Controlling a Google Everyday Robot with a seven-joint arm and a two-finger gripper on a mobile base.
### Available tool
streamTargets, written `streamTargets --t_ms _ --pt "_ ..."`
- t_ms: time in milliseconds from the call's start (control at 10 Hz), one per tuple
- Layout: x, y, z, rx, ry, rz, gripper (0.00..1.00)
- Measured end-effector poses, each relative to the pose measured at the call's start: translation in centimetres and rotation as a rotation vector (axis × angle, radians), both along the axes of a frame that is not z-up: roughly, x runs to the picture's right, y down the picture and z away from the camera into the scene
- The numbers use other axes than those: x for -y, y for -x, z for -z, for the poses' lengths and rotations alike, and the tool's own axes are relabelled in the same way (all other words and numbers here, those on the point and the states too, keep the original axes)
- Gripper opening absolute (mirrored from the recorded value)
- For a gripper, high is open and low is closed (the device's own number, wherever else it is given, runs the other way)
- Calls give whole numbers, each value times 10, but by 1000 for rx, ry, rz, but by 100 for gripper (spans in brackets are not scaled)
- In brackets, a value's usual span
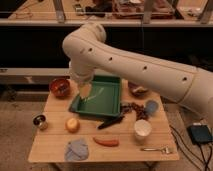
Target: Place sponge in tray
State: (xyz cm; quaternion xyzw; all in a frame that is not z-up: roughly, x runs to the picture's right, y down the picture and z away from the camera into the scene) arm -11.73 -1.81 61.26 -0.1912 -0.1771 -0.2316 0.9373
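Note:
The green tray (109, 100) lies at the back middle of the wooden table. A pale yellow sponge (86, 90) hangs over the tray's left part, just above its left rim. My gripper (84, 85) sits at the end of the big white arm, which sweeps in from the right, and it is part open, holding the sponge. The arm's wrist hides most of the fingers.
A red bowl (60, 86) stands left of the tray and a brown bowl (137, 90) right of it. In front lie a black utensil (110, 122), a yellow fruit (73, 124), a white cup (142, 129), a fork (156, 149), a red-orange pepper (106, 142), a blue cloth (77, 149) and a small metal cup (40, 121).

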Motion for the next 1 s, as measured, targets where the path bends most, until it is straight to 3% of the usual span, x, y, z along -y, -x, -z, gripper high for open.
streamTargets --t_ms 500,700,1000 --pt "-1 -7 -1 5 1 -10 65" --pt "-2 -26 -2 38 -16 -23 65" --pt "-7 -14 -4 81 -41 7 65"
